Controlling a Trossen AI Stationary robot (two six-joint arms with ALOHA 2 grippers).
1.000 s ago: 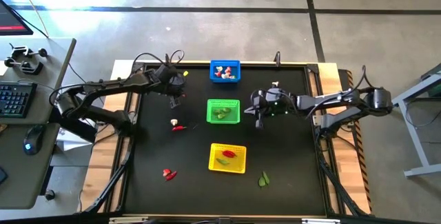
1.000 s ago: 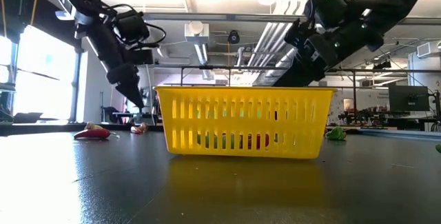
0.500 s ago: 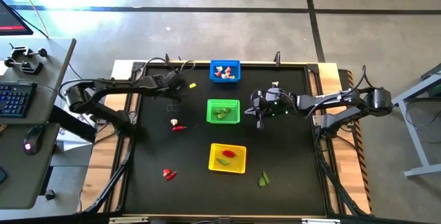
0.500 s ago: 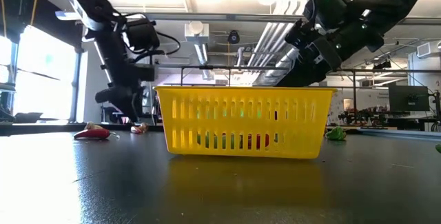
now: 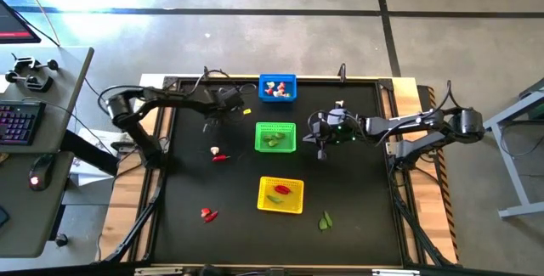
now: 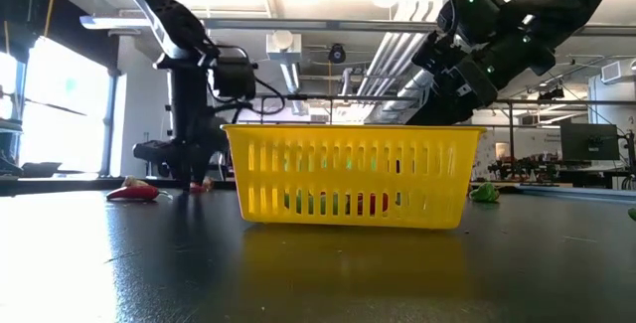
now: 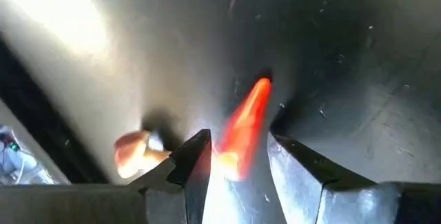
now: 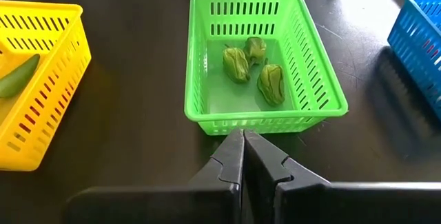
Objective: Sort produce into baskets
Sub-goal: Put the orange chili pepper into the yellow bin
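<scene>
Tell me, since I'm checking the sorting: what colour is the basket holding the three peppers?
Green basket, clearest in the right wrist view.

Glossy plastic mesh baskets [image 8: 265, 58]; matt black table [image 5: 195, 183]

Blue basket [image 5: 277, 88]: square mesh, farthest from me in the row, holding white-and-red mushroom bits.
Green basket [image 8: 264, 58]: middle of the row, upright, three green peppers lying inside.
Yellow basket [image 5: 280, 194]: nearest, holding a red chilli and a green piece.
Chilli on the mat [image 7: 245, 124]: slim, red-orange, lying between my open left fingers.
Mushroom bit [image 7: 136, 151]: just beside that chilli.
Loose pieces: red chilli [image 5: 209, 216], green bit [image 5: 325, 221], both near the front.
</scene>
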